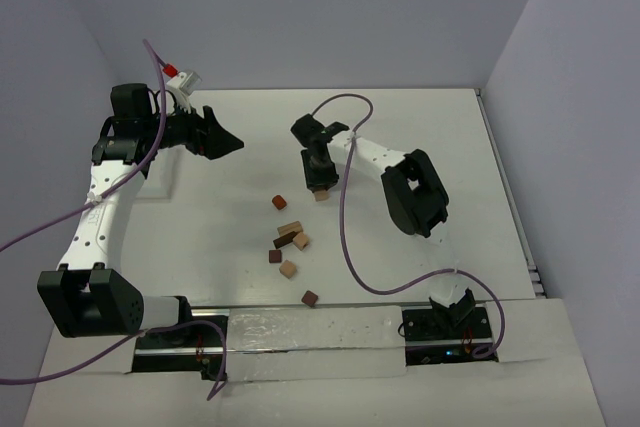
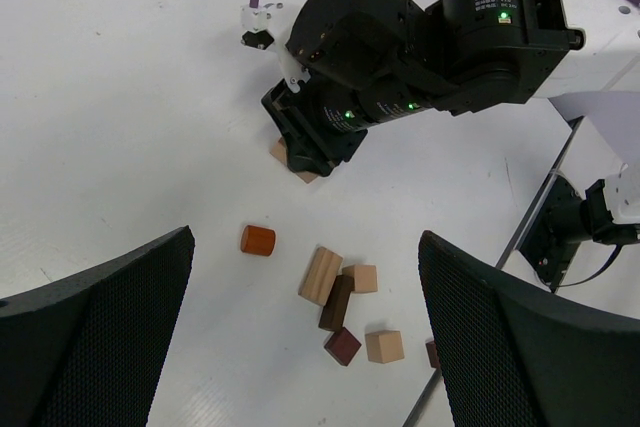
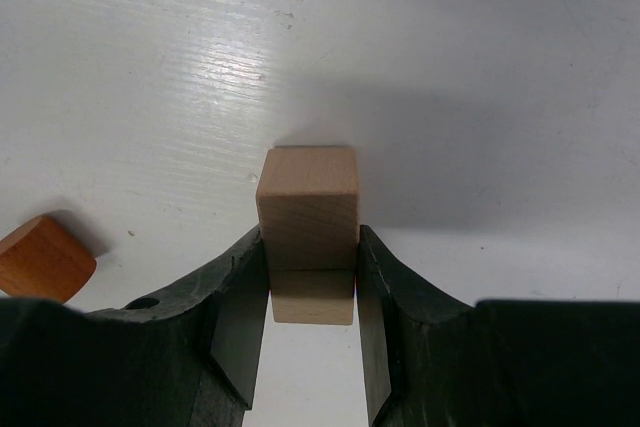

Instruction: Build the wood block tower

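Toward the far middle of the white table (image 1: 420, 137), the right pincer (image 1: 320, 187) points straight down, its smooth black fingers (image 3: 238, 317) pressed against both sides of a pale block (image 3: 308, 215). That block is square-edged unfinished wood with fine grain on its lit face. A seam runs across it at finger level, so it may be two pale pieces, one on the other; the wrist view does not settle this. It casts a soft shadow on the glossy tabletop, which has faint brushed streaks.

Just to one side lies a reddish-brown piece (image 3: 40, 257) with a rounded end, apart from the held block.

The left pincer (image 1: 225, 137) hangs over the far left of the table with its jaws spread wide and nothing between them. Its inner pads (image 2: 110, 347) have a fine mesh texture.

Nearer the arm bases, the loose blocks (image 1: 290, 237) lie scattered. A tan bar (image 2: 320, 275) touches a dark brown bar (image 2: 337, 302), with a tan cube (image 2: 362, 278) beside them. A dark red cube (image 2: 342, 346) sits next to another tan cube (image 2: 384, 346). One dark brown cube (image 1: 310, 298) lies alone, closest to the bases.
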Motion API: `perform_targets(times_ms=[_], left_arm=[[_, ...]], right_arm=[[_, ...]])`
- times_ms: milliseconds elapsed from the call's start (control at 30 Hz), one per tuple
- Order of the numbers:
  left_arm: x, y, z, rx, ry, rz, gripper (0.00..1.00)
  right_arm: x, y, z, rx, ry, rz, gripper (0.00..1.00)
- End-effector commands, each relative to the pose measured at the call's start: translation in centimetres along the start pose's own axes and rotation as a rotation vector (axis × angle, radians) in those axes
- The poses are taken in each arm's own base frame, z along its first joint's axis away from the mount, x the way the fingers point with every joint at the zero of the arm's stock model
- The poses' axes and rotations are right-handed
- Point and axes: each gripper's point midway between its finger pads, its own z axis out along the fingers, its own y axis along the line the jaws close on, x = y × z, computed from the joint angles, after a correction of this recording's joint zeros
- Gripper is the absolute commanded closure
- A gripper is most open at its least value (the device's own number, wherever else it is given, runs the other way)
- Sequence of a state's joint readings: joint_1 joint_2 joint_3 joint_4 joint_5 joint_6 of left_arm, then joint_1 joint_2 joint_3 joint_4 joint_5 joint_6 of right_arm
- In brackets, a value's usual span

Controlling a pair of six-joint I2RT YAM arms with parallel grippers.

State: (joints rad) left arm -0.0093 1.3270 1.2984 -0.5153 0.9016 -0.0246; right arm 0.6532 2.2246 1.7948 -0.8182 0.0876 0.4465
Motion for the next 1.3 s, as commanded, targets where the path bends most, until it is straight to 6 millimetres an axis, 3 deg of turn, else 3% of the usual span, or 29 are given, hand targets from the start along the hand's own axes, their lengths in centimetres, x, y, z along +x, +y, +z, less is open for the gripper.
perform_targets(times_ms=[0,167,367,500,1267], left_arm=[[-2.2,-0.3,-0.5,-0.002,-0.055,0.057,0.01],[-2.2,-0.2,-0.5,-0.006,-0.054,0.057,0.01],[-2.1,-0.2,-0.5,-0.008,-0.053,0.055,0.01],[-2.2,-0.1,-0.4,-0.008,-0.055,0.054,0.01],[-2.4,0.0,-0.3,-0.009,-0.055,0.043,0.01]], right_arm=[[0.8,-0.7,0.8,0.027,0.034,0.071,1.00],[2.1,-0.5,1.8,0.014,0.112,0.119,1.00],[2.4,-0.1,2.0,-0.004,0.134,0.141,1.00],[2.6,-0.1,2.1,-0.005,0.139,0.136,0.95],[3.5,1.0,1.1,0.000,0.123,0.132,0.98]])
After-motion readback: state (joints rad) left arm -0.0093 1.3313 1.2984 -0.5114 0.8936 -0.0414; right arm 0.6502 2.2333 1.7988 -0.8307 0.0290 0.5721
